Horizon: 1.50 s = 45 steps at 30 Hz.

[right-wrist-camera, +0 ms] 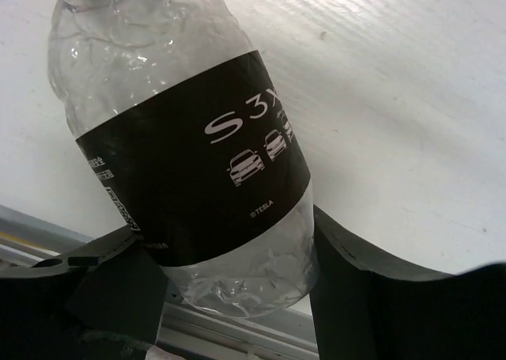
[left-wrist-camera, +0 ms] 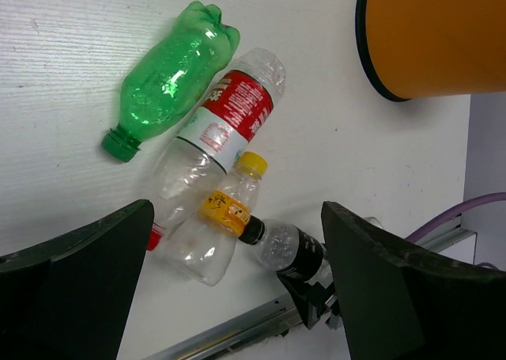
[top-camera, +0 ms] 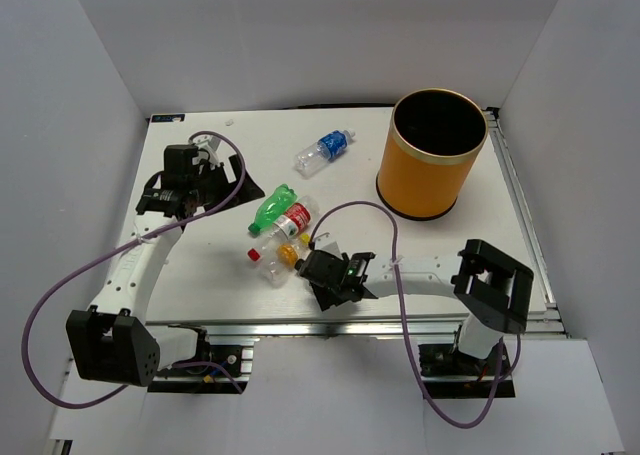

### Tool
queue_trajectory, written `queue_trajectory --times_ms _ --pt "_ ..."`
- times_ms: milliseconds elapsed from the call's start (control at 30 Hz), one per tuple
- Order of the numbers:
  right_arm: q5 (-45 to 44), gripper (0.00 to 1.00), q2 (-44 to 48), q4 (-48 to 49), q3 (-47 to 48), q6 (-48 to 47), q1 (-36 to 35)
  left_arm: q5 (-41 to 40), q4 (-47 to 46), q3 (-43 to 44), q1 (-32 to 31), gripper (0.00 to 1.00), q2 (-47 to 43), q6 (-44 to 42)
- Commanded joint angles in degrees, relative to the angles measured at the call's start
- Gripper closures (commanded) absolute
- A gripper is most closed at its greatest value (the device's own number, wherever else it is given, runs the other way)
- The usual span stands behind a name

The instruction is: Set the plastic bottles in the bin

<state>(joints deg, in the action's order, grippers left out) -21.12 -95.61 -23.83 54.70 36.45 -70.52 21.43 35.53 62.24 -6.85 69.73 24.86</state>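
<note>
My right pincer (right-wrist-camera: 237,289) is clamped on the black-labelled bottle (right-wrist-camera: 194,162). One finger presses each flank near the bottle's base, and the label, printed "S3X" above small cars, faces the wrist camera. The bottle's neck points away from the pincer over the white surface (top-camera: 270,135). I cannot tell whether it is lifted or still resting there.

Just beyond the tips of this pincer, the bottle's black cap touches the yellow-labelled bottle (left-wrist-camera: 221,217).

My left pincer (left-wrist-camera: 237,210) is spread wide with nothing between its fingers. It hangs above the surface, looking down on the cluster of bottles. The yellow-labelled bottle is nearest it, lying in the gap between the fingers. Further ahead the red-labelled bottle (left-wrist-camera: 229,123) lies on its side against the yellow one. Beyond that, ahead and to the left, the green bottle (left-wrist-camera: 170,75) lies alongside the red-labelled one, its cap pointing back towards the pincer.

The orange bin (top-camera: 430,175) stands upright, ahead and to the right of the left pincer and well apart from both pincers. No bottle shows in the part of its black inside that I can see.

The blue-labelled bottle (top-camera: 325,150) lies alone on its side between the left pincer and the bin, apart from the cluster.
</note>
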Motion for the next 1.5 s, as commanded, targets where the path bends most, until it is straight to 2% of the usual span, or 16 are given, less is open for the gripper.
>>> queue_trajectory --times_ms 0,100,133,200,233,367,467,600,733,867,933,967,1000,1133,1300,1467 --pt "-6.11 0.49 3.57 -0.07 1.11 0.57 -0.14 0.98 -0.72 -0.36 -0.53 0.02 -1.88 -1.04" --pt "-8.75 0.51 7.53 1.24 3.04 -6.0 0.12 0.89 -0.64 -0.36 -0.79 0.02 -1.45 -1.39" --pt "-8.85 0.63 8.42 3.16 3.57 -8.21 0.12 0.89 -0.46 -0.28 -0.79 0.02 -1.36 -1.48" --pt "-6.57 0.7 11.13 5.98 3.14 -14.35 0.12 0.81 -0.37 -0.27 -0.88 0.02 -1.01 -1.66" --pt "-5.52 0.78 11.85 8.08 2.96 -15.78 0.12 0.81 -0.37 -0.27 -0.88 0.02 -1.0 -1.57" --pt "-4.53 0.8 15.89 7.58 4.0 -18.51 0.82 0.81 -0.37 -0.19 -0.97 0.02 -1.0 -1.75" --pt "-6.12 0.85 20.36 4.51 6.9 -21.32 5.99 0.72 -0.37 -0.36 -1.06 0.02 -0.92 -1.57" --pt "-5.33 0.85 28.01 4.85 13.48 -25.45 23.08 0.72 -0.29 -0.45 -1.93 0.02 -0.21 -2.1" --pt "-1.92 0.84 26.72 0.64 24.91 -29.32 36.49 -1.21 1.38 -3.17 -5.44 0.02 0.14 -1.49" --pt "-0.94 0.75 17.95 -5.95 35.9 -32.22 45.7 -3.49 1.65 -7.73 -11.15 0.02 -1.09 -0.26" --pt "3.25 0.61 14.77 -8.33 40.48 -31.88 49.49 -8.21 2.61 -8.8 -15.27 0.02 -1.44 0.89" --pt "4.76 0.47 11.88 -8.51 41.53 -31.35 53.26 -10.07 3.14 -9.67 -16.51 0.02 -1.27 1.93" --pt "6.78 0.12 10.29 -10.51 42.76 -29.61 54.95 -11.22 3.75 -10.03 -17.74 0.02 -1.01 2.21" --pt "16.89 0.11 6.84 -13.09 48.93 -27.92 58.66 -12.02 5.77 -10.03 -22.05 0.02 1.98 -0.5" --pt "24.45 0.11 13.95 -7.72 42.78 -27.66 58.66 -18.43 8.77 -9.41 -25.22 0.02 5.58 -1.48" --pt "28.68 0.11 21.6 -3.78 32.79 -27.83 58.66 -19.23 7.45 -8.72 -26.37 0.02 8.48 -2.19"
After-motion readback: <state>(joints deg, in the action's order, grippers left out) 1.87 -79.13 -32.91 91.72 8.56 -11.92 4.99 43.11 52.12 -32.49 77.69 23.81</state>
